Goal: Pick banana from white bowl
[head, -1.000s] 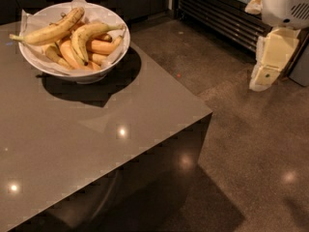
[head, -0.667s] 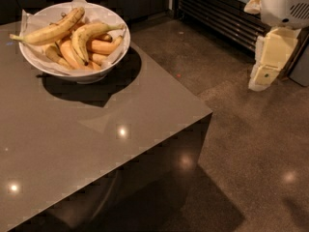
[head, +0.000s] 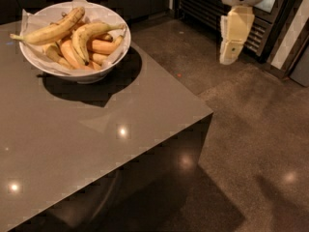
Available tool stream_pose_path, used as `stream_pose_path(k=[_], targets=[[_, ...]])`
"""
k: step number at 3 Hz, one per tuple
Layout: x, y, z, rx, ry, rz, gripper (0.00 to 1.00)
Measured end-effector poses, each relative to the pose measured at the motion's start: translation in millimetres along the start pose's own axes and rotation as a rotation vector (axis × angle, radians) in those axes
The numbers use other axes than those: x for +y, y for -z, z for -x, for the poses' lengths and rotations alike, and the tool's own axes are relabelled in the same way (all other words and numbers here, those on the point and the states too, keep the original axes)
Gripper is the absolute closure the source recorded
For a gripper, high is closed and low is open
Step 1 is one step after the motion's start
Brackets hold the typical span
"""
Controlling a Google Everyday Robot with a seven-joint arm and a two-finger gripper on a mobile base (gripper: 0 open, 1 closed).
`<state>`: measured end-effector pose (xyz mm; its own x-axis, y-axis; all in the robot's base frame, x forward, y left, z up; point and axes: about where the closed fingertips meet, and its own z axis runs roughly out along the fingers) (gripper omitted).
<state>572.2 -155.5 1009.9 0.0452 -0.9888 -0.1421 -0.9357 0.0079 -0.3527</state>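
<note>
Gripper (head: 228,56) hanging above floor (head: 241,124), well apart from banana (head: 92,29), jaws open.

Curved banana (head: 83,35) in white bowl (head: 58,70), hand (head: 228,54) apart

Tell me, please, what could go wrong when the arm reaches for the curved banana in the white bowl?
1. The banana lies packed against the straight banana and the orange ones, so the pincer, hanging over the floor off the table, may take a wrong one.
2. The paper lining the white bowl might get pinched too.
</note>
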Motion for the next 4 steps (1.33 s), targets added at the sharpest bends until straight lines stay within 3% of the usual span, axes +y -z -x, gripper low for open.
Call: stream_pose_path(k=[2, 3, 4], targets=[[-11.6, -0.4, 11.4, -0.03, 0.018, -0.04, 0.0], [-33.0, -7.2, 28.7, -0.035, 0.096, -0.045, 0.0], [-60.7, -15.0, 62.4, -0.033, 0.233, -0.042, 0.0]])
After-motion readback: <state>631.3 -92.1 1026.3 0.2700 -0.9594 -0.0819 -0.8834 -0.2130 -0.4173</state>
